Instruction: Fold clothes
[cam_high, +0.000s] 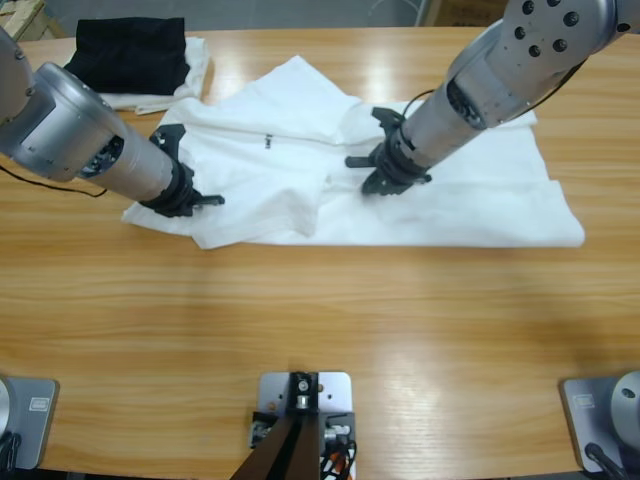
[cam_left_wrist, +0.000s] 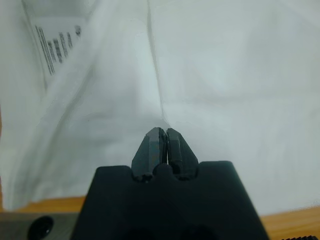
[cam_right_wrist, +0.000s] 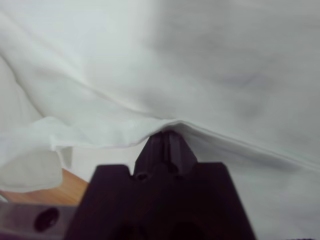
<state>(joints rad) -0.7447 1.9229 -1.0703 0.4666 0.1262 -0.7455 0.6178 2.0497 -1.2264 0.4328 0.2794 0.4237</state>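
The silver-grey left arm's black two-jawed gripper (cam_high: 200, 200) reaches in from the table's left edge, jaws pressed together; the silver-grey right arm's black two-jawed gripper (cam_high: 372, 172) descends from the far right corner, jaws likewise closed.

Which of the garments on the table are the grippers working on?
The white T-shirt spread mid-table, with both the left gripper and right gripper on it. The black garment lies folded, untouched, at the far corner.

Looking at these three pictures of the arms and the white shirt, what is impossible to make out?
- Left wrist view: the print on the white T-shirt's label is too small to read.
- Right wrist view: the right gripper's tips are under a fold, so it is unclear whether cloth is pinched.
- High view: the pale cloth under the black folded garment is mostly covered.
- High view: both arms run off the edges.
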